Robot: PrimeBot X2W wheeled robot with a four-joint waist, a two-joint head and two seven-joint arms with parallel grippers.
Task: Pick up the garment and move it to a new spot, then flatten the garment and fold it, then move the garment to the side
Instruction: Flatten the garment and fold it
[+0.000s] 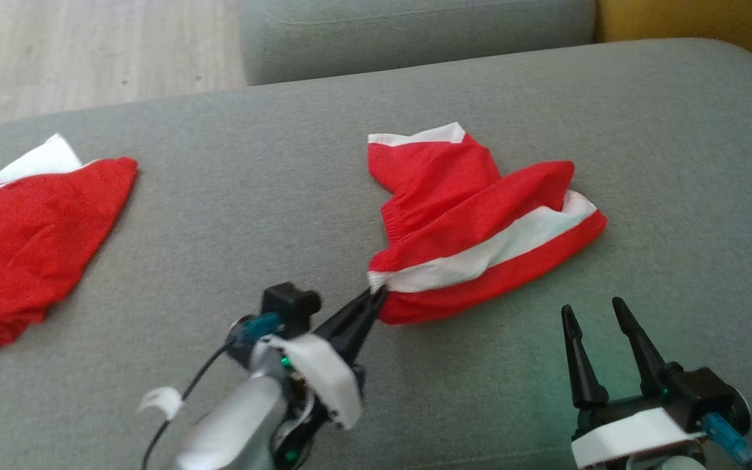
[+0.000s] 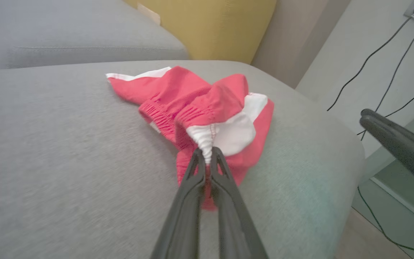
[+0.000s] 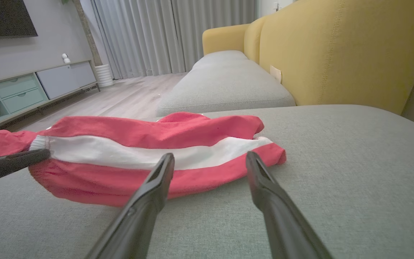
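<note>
**Grey seat cushion** (image 1: pixel 219 215): spans the head view from left edge to right edge and bears all the cloth. Behind it, at the top centre of that view, is a 2nd grey cushion (image 1: pixel 415 32). Pale wood floor (image 1: pixel 89 52) is at upper left and a yellow backrest (image 1: pixel 696 19) at upper right. In the right wrist view, grey curtains (image 3: pixel 156 36) hang at top centre and a low cabinet (image 3: pixel 31 90) stands at the left edge.

**Garment** (image 1: pixel 474 222): red shorts with a white band and an elastic waist, lying crumpled on the seat cushion just right of centre in the head view. A white-trimmed hem points toward the top of the frame. A 2nd red and white cloth (image 1: pixel 30 241) lies at the left edge, well apart from the garment.

**Left hand** (image 1: pixel 378 295): at lower centre of the head view, reaching up and to the right. Its 2 dark fingers are pressed together on the garment's lower-left corner. The left wrist view shows them at centre, pinching a gathered bit of the white band.

**Right hand** (image 1: pixel 591 307): at lower right, pointing up the frame with its fingers spread wide and nothing between them. Its tips stand near the garment's lower edge, short of it.

**Black cables** (image 2: pixel 383 46): 2 of them run down the wall at the upper right of the left wrist view.
</note>
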